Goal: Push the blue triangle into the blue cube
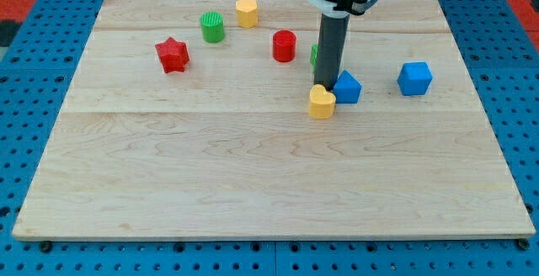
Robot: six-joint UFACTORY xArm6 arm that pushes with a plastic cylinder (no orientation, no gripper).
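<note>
Beside my tip (327,85), on the view's right and touching or nearly touching it, sits the blue triangle (347,87). Just below the tip, toward the view's bottom-left, lies a yellow heart (321,102), against the triangle. Well to the tip's right stands the blue cube (414,78), apart from the triangle. Behind the rod a green block (314,55) shows only partly. Left of the tip: red cylinder (284,46), yellow block (246,13), green cylinder (212,28), red star (173,55). No jaws fitted: the arm ends in a plain rod, holding nothing.
</note>
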